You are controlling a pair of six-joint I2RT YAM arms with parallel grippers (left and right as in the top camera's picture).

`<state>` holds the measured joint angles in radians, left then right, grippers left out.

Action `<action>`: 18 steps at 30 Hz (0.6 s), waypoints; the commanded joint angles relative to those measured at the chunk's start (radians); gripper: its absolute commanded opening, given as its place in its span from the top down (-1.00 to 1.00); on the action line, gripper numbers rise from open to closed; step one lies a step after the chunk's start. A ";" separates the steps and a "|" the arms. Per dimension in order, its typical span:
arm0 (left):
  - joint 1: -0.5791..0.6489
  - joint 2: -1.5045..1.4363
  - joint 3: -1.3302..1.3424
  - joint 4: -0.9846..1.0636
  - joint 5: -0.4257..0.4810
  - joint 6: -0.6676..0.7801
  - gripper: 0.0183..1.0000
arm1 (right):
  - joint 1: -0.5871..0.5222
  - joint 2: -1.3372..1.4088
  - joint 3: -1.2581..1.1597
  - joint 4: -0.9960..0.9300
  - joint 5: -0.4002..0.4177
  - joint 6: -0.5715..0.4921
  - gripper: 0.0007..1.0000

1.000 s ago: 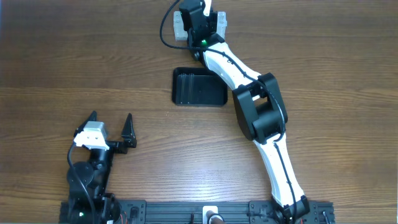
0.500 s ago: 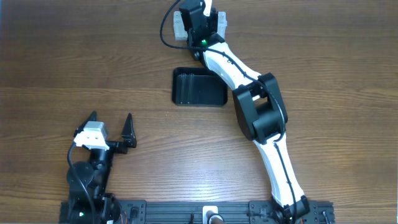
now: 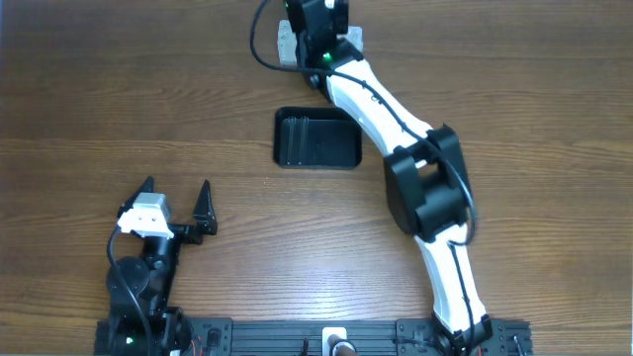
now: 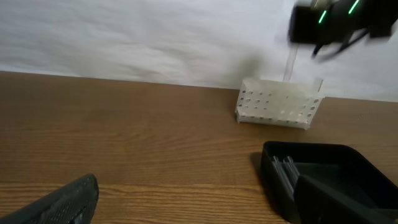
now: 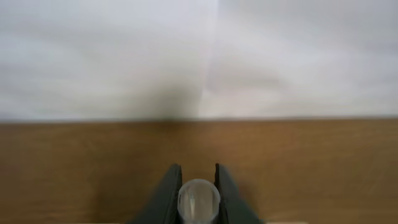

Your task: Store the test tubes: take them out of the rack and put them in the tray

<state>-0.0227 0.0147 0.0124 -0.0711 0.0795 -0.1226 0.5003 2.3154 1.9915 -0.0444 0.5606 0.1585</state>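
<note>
Two arms at a wood table [image 3: 534, 109]. Right gripper [image 5: 196, 173] is up over the rack [image 4: 280, 107] at the table's far side, fingers clamped on a clear tube [image 5: 199, 200] whose round end faces the wrist camera. In the left wrist view that tube hangs upright under the gripper, lower end at the rack's top; can't tell if it's clear of the holes. Rack is white, with rows of holes along its side. What looks like a second tube [image 4: 320, 84] stands at one end of it. Black tray [image 3: 316, 166] sits mid-table, near the rack but apart, on the arms' side of it. Thin lines show inside the tray; can't tell tubes from ribs. Left gripper [image 3: 176, 190] is by its own base, fingers spread wide with nothing between them, well apart from the tray.
</note>
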 commanded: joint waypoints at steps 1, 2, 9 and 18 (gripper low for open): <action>0.007 -0.010 -0.006 -0.001 0.009 0.014 -1.00 | 0.019 -0.192 0.021 0.004 0.043 -0.026 0.78; 0.007 -0.010 -0.006 -0.001 0.010 0.014 -1.00 | 0.021 -0.216 0.021 -0.002 0.042 -0.026 0.79; 0.007 -0.010 -0.006 -0.001 0.009 0.014 -1.00 | 0.051 -0.336 0.021 -0.332 0.035 0.085 0.80; 0.007 -0.010 -0.006 -0.001 0.010 0.014 -1.00 | 0.051 -0.286 0.002 -0.848 -0.223 0.296 0.86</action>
<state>-0.0227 0.0143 0.0124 -0.0711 0.0792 -0.1226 0.5480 1.9846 2.0071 -0.8627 0.4591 0.3626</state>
